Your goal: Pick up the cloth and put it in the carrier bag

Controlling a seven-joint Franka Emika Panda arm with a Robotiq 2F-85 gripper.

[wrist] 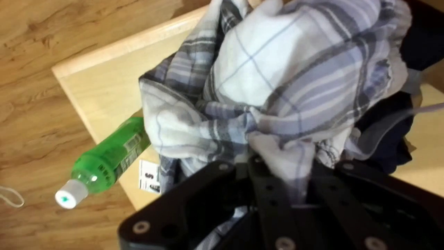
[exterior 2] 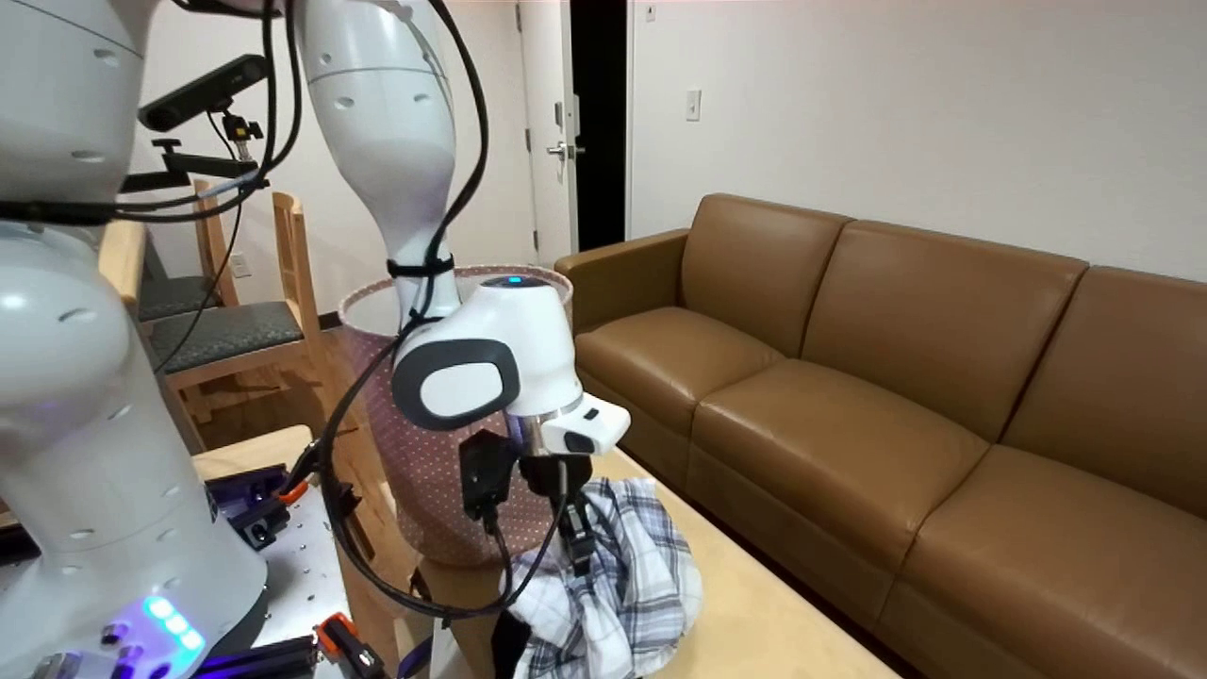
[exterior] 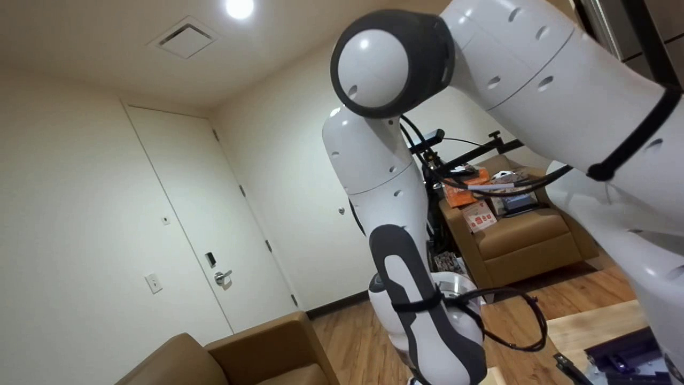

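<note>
The cloth, a white, grey and blue plaid piece, lies crumpled and bunched on the light wooden table; it shows in the wrist view (wrist: 291, 66) and in an exterior view (exterior 2: 660, 556). My gripper points down over it in an exterior view (exterior 2: 577, 552). In the wrist view the gripper (wrist: 286, 166) is shut on a narrow fold of the cloth between its fingers. A dark navy item (wrist: 388, 135) with a pale strap lies beside and partly under the cloth; I cannot tell whether it is the carrier bag. The fingertips are partly hidden by cloth.
A green bottle (wrist: 111, 156) with a white cap lies on the table (wrist: 100, 90) beside the cloth, near a small printed label (wrist: 149, 176). A pink dotted basket (exterior 2: 443, 481) stands behind the arm. A brown sofa (exterior 2: 830, 453) runs along the table.
</note>
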